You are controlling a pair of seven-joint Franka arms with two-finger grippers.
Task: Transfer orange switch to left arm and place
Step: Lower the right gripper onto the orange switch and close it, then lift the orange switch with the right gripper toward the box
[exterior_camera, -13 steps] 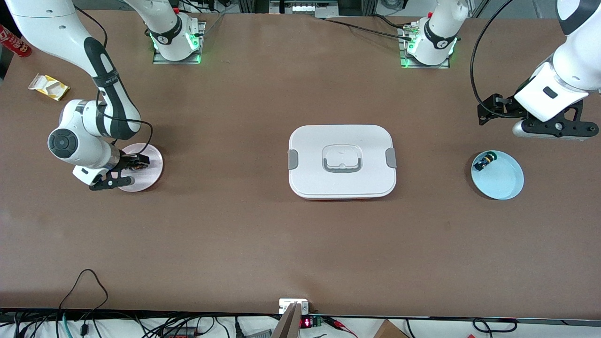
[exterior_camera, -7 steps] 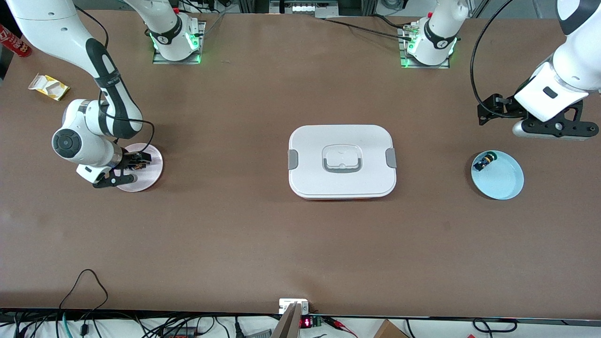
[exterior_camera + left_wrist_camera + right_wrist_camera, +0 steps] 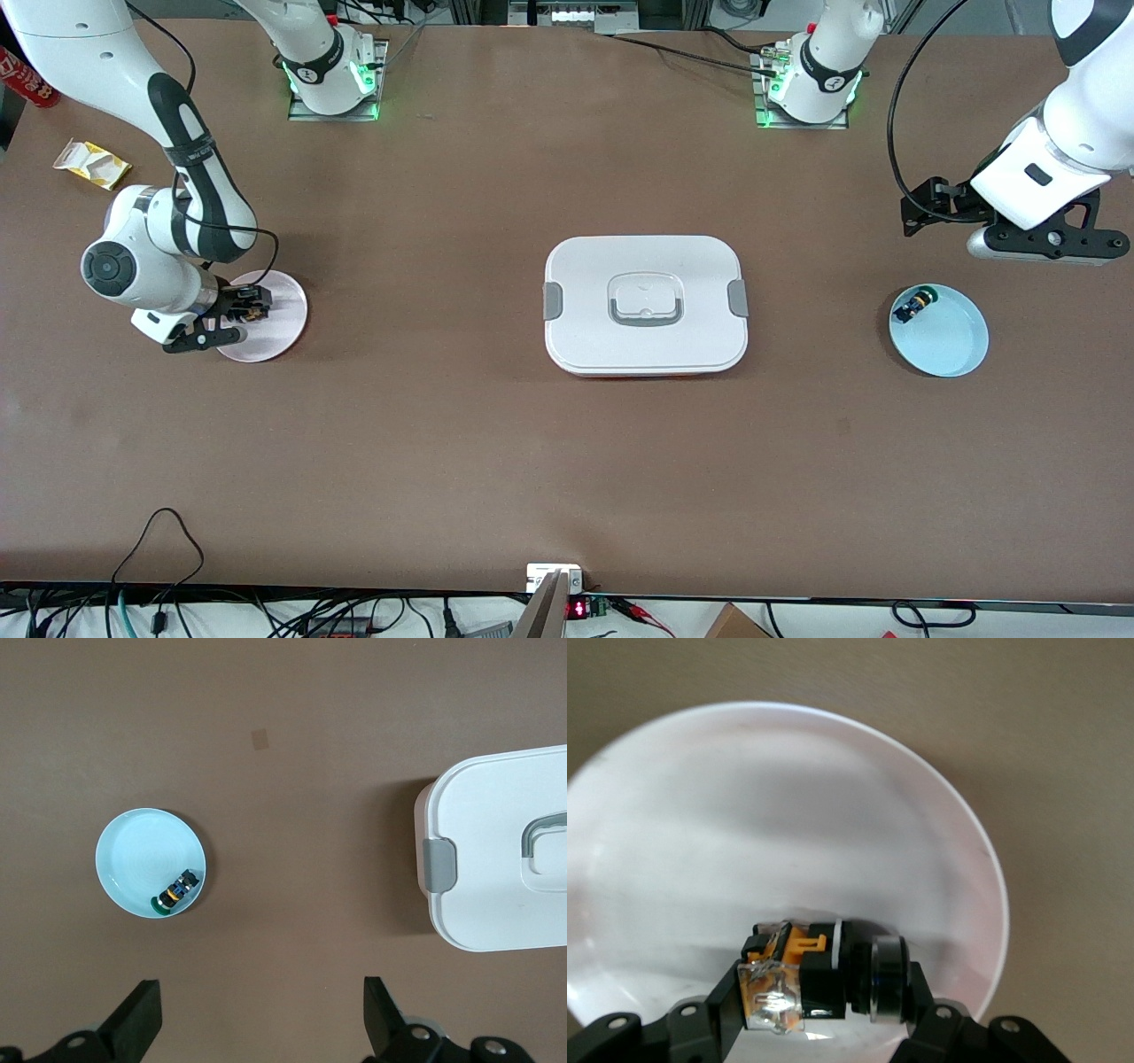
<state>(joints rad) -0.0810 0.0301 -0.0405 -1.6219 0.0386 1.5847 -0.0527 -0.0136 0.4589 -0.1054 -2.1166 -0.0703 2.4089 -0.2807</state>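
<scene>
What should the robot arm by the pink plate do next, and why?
Probably lift straight up: the right gripper looks shut on the small black-and-orange switch, low over the round pink plate. The large white plastic box sits mid-table.

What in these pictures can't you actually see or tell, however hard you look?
- Inside the box: the shut lid hides it in every view.
- Whether the orange switch, clamped in the right gripper, is off the pink plate: the right wrist view is too close, and in the front view the gripper covers it.
- The other switch on the blue plate: too small for detail.
</scene>
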